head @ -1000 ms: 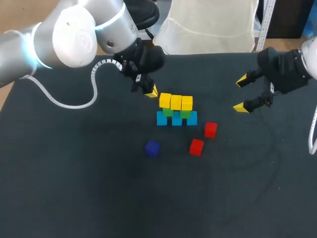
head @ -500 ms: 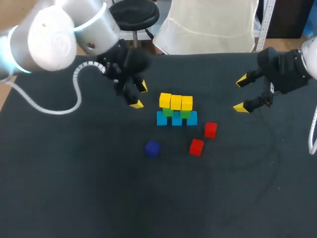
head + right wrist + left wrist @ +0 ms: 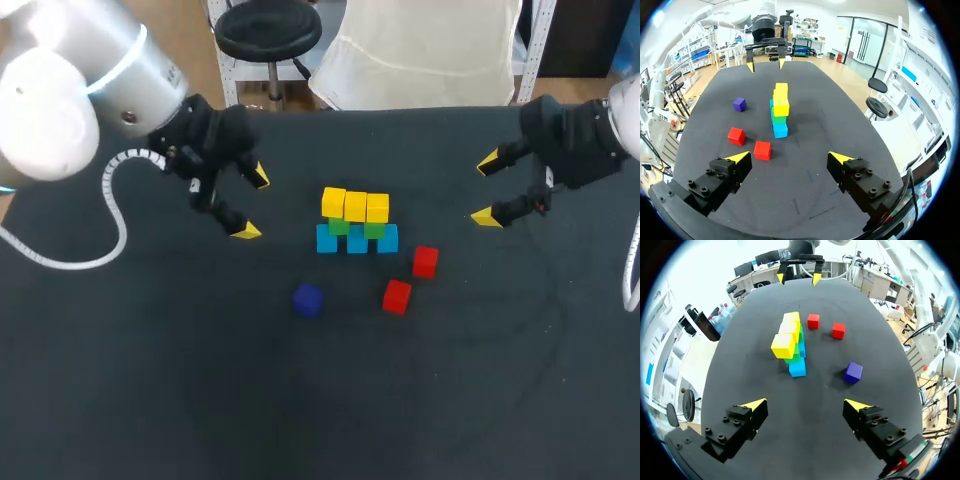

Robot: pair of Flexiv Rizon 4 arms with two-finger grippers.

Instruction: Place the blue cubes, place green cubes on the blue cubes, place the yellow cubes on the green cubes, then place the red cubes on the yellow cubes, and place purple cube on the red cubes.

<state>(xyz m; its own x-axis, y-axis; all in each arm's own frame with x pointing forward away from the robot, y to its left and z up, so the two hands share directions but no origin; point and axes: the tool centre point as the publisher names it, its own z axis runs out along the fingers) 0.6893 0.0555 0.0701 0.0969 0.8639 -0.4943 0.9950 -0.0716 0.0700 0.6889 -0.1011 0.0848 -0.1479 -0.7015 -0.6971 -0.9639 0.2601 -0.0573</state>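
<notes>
Change: The left end effector (image 3: 252, 204) has drawn back from the 10 o'clock corner of the stack (image 3: 356, 212). A second ago it was right beside the end yellow cube; now it hangs at the stack's 9 o'clock, apart from it.
Unchanged: The right end effector (image 3: 488, 190) has not shifted. It hangs at about the stack's 2 o'clock, well apart. None of the cubes has moved.
Meaning: The yellow layer looks finished and the left arm seems to be clearing out, so the red layer is likely the next step.
Left end effector: Its fingers are spread wide with nothing between them.
Right end effector: Its fingers are also apart and empty.
Stack: It sits near the middle of the bench (image 3: 200, 380), running 9 to 3 o'clock. The blue cubes (image 3: 357, 241) form a row of three at the base, with the green cubes (image 3: 339, 227) on them and the yellow cubes (image 3: 355, 205) in a row of three on top.
Look: The cubes are small, plain, solid-coloured blocks with crisp edges. The green ones are largely hidden under the yellow. In the left wrist view the nearest yellow cube appears to overhang its end slightly.
Red cubes: The red cubes (image 3: 425, 261) lie loose on the bench at the stack's 4 and 5 o'clock, near it but touching nothing.
Purple cube: The purple cube (image 3: 307, 300) sits alone at the stack's 7 o'clock.
</notes>
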